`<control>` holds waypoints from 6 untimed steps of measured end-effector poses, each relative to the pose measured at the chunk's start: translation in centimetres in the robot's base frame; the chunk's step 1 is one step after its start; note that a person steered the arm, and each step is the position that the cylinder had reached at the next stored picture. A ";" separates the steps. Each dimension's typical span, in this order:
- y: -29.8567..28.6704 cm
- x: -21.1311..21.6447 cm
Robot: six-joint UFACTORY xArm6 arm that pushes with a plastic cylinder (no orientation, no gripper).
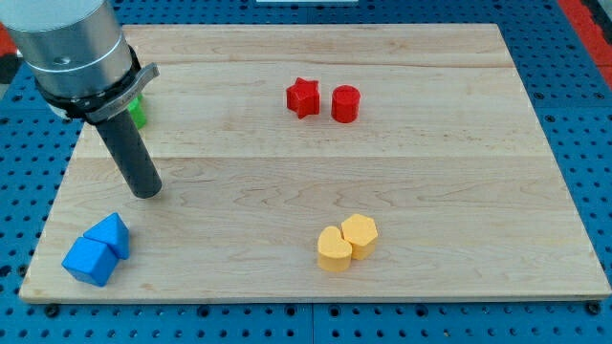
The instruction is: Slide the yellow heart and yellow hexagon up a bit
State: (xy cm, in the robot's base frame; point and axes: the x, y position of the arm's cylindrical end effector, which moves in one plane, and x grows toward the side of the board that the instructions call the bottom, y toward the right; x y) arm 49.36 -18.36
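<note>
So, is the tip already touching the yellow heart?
No. My tip is far off at the view's left, above the blue blocks, while the yellow heart sits beside the yellow hexagon.

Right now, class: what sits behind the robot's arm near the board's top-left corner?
A green block peeks out behind the arm. Only a sliver shows, so its shape is hidden. My tip rests lower down, far left of the yellow pair.
</note>
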 end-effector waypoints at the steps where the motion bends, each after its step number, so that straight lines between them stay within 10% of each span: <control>1: 0.0 0.0; 5: 0.3 -3.0; 6: 5.0 2.1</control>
